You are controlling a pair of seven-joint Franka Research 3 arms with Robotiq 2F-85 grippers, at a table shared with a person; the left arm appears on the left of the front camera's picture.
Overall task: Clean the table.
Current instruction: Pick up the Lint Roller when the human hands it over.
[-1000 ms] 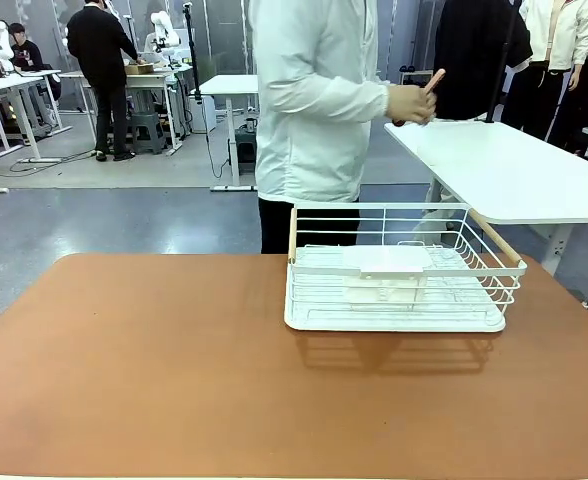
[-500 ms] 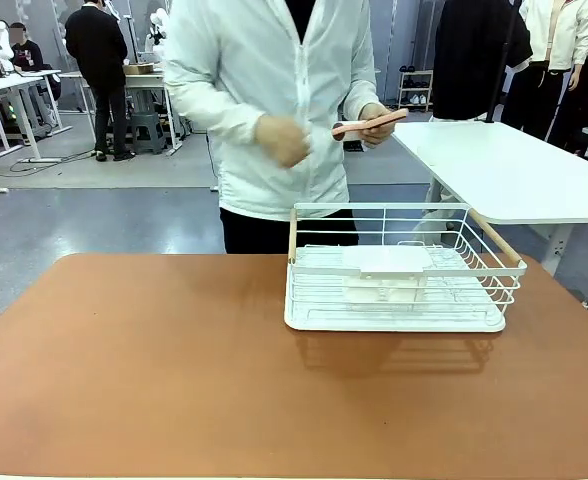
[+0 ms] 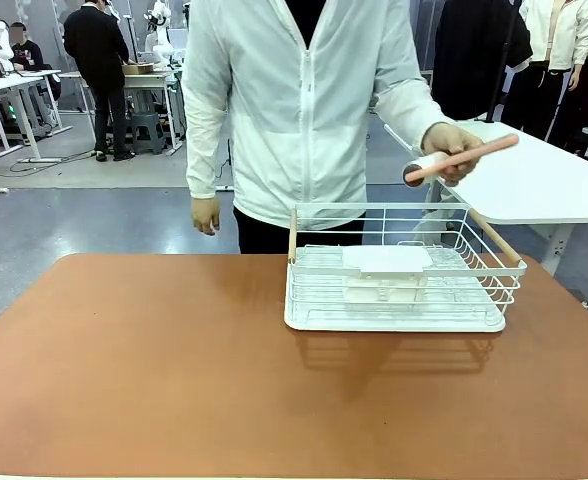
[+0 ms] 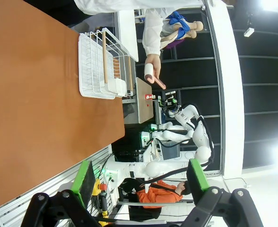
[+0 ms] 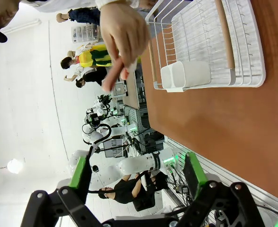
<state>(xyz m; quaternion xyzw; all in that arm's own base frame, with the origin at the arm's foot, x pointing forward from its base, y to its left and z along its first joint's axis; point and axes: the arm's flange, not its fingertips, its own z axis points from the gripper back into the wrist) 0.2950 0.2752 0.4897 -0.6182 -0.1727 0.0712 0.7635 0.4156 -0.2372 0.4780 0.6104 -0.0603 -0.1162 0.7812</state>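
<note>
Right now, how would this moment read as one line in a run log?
table: white wire rack on it | person's hand: holds pink-handled lint roller in air | left gripper: open | right gripper: open

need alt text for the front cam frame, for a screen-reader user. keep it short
A person in a white jacket stands at the far side of a reddish-brown table, holding a pink-handled roller up in one hand. A white wire rack sits on the table right of centre, with a white box inside.
</note>
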